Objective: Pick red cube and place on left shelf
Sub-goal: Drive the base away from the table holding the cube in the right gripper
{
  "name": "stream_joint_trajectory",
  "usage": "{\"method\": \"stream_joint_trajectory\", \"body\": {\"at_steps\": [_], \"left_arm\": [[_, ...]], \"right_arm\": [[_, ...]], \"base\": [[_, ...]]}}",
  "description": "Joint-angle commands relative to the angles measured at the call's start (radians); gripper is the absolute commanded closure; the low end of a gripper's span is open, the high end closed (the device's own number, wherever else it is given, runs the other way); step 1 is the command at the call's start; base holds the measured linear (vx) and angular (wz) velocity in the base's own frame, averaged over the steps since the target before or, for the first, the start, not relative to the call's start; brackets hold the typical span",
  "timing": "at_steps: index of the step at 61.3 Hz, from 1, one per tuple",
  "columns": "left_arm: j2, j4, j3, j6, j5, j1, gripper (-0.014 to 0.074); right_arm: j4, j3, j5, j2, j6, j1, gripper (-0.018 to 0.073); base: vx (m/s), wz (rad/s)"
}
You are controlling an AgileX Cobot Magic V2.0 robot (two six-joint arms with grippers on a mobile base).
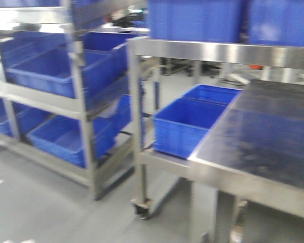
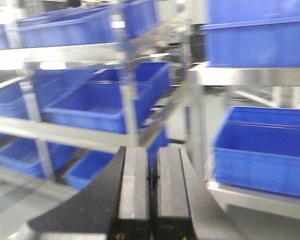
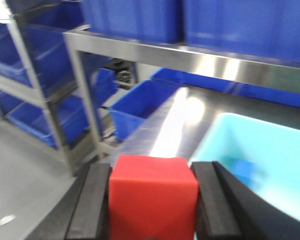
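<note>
Red cube [image 3: 153, 200] is clamped between the jaws of the right gripper [image 3: 153, 172], its top face and front edge showing above the two black pads. It is held off any surface, over the near left corner of the steel tabletop [image 3: 166, 122], with a pale cyan bin [image 3: 262, 150] just beyond it to the right.

The left gripper [image 2: 152, 167] has its jaws pressed almost together with nothing between them, and it faces the racks.

The left shelf [image 1: 38, 95] stands well apart from the cube, off to the left across open floor [image 1: 35, 202]. Its steel levels are filled with large blue crates [image 1: 50, 71]. Between it and the tabletop is a second wheeled rack [image 1: 137, 101] carrying more blue crates.

As I judge it, the pick is done and the carry and placing remain. The risks lie in the approach:

- All three views are smeared, so the aim at a rail or level may be poor.
- The rack's upright posts and the rail above each level leave narrow openings, so the arm or cube could strike steel on the way in.
- Crates cover most of each level, so the cube may drop into a crate or land on a rim and topple off.
- The nearer rack resembles the left shelf and could be taken for it.
</note>
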Motion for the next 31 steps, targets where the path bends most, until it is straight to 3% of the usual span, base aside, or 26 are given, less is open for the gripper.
{"method": "stream_joint_trajectory", "body": {"at_steps": [1,31], "left_arm": [[0.008,-0.006,0.022,0.001,-0.084,-0.004,0.0491],[0.008,-0.006,0.022,0.001,-0.084,-0.004,0.0491]], "right_arm": [[-0.007,-0.029,-0.081,0.006,-0.009,-0.005,0.0506],[-0.007,-0.029,-0.081,0.006,-0.009,-0.005,0.0506]], "base": [[-0.23,0.33],[-0.19,0.56]]}}
